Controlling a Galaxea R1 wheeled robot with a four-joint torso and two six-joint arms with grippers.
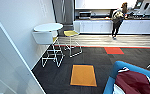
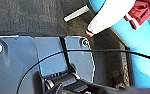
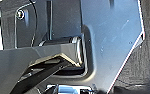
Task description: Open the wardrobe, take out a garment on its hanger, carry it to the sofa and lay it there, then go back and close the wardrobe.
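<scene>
Blue sofa (image 1: 112, 75) at lower right, maroon garment (image 1: 133, 81) lying on its seat, white sleeve (image 2: 108, 16) (striped cuff) draped over sofa's front edge toward dark carpet (image 1: 53, 75). Orange floor tile (image 1: 83, 75) just beside sofa. Round white table (image 1: 48, 27) with stools near wall. Person (image 1: 118, 18) stands at far kitchen counter (image 1: 141, 26). Hands' state: cannot tell.

Dark carpeted floor (image 1: 96, 60), orange carpet square (image 1: 83, 75) set into it just beside the blue sofa (image 1: 115, 72), maroon varsity jacket (image 1: 134, 82) laid on the sofa seat, white sleeve (image 2: 108, 15) draped over the sofa's edge
</scene>
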